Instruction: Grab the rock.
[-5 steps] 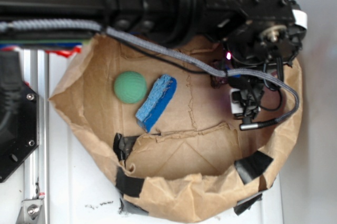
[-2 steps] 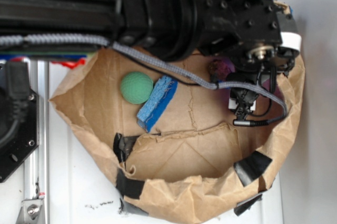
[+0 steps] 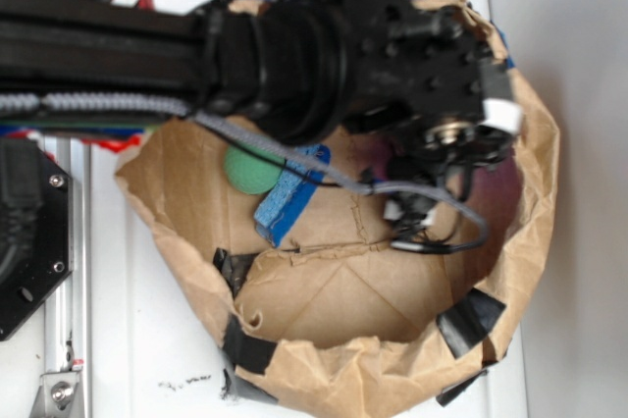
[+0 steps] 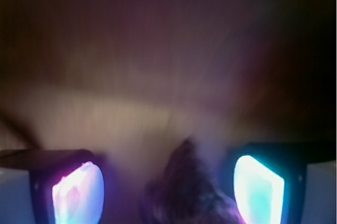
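Rock [image 4: 181, 195], blurred, apparently between fingers [image 4: 79, 192] over brown paper [image 3: 334, 300].

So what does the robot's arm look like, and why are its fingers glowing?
The arm is chunky black metal with round bolts. A grey braided cable runs along it, and thinner black wires loop below the wrist. There is a white band near the end. In the wrist view, the gripper has two dark fingers whose pads shine pink-purple and blue-white. The pictures do not show why they glow.
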Motion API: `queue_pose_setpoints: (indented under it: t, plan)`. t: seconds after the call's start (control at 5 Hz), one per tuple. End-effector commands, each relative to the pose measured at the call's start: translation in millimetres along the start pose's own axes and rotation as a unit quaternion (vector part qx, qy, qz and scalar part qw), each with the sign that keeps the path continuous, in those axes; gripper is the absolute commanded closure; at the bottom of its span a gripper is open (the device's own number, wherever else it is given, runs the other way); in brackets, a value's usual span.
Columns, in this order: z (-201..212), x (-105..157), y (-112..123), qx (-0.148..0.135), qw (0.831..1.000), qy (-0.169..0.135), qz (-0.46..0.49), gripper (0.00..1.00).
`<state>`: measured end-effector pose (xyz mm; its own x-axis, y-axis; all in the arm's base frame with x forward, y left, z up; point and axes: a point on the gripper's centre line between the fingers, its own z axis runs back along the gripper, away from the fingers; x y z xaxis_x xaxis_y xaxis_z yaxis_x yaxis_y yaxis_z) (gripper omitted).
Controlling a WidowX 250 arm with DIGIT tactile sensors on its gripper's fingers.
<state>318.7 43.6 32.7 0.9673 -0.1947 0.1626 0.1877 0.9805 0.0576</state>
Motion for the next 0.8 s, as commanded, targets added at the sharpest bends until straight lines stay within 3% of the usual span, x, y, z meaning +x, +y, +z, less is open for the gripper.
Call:
queue_pose_setpoints:
  t: [0.0,0.4,0.6]
  plan:
    - [11.2,1.2,-4.2,0.012,1.000,-0.014,-0.012,0.00]
    - [4.2,8.4,-0.7,0.020,1.000,-0.007,0.007,0.00]
    - [6.0,6.9,-1.7,0.021,0.999,-0.009,0.027,1.00]
